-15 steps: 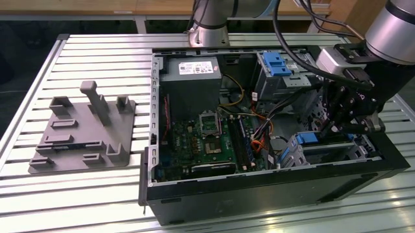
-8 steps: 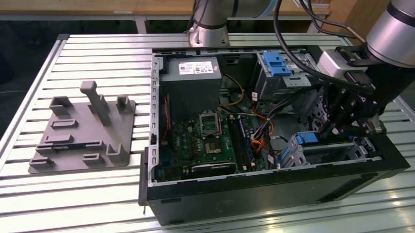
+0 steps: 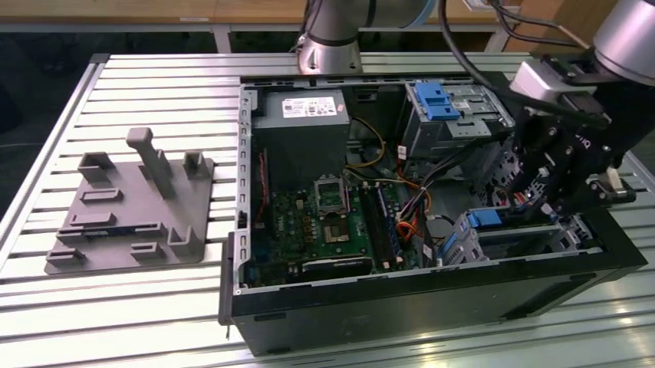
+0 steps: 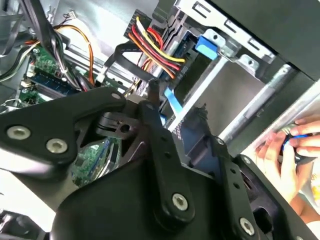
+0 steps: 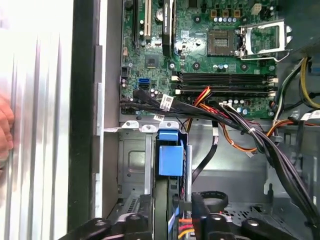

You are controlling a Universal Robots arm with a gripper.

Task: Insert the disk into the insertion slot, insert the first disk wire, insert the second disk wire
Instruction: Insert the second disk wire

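Sitting inside the insertion slot [image 5: 131,165] (blue-edged): the disk [image 5: 171,159].

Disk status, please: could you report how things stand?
Gripper low inside case, at insertion slot. Disk blue carrier in slot. Cable bundle close; hand beside case.

One open computer case [image 3: 409,307] is seen on one slatted desk [image 3: 153,307]. One grey fixture plate [image 3: 133,207] is counted beside it. Two blue latches [image 3: 438,101] [image 3: 481,218] and one motherboard [image 3: 327,222] are seen inside.
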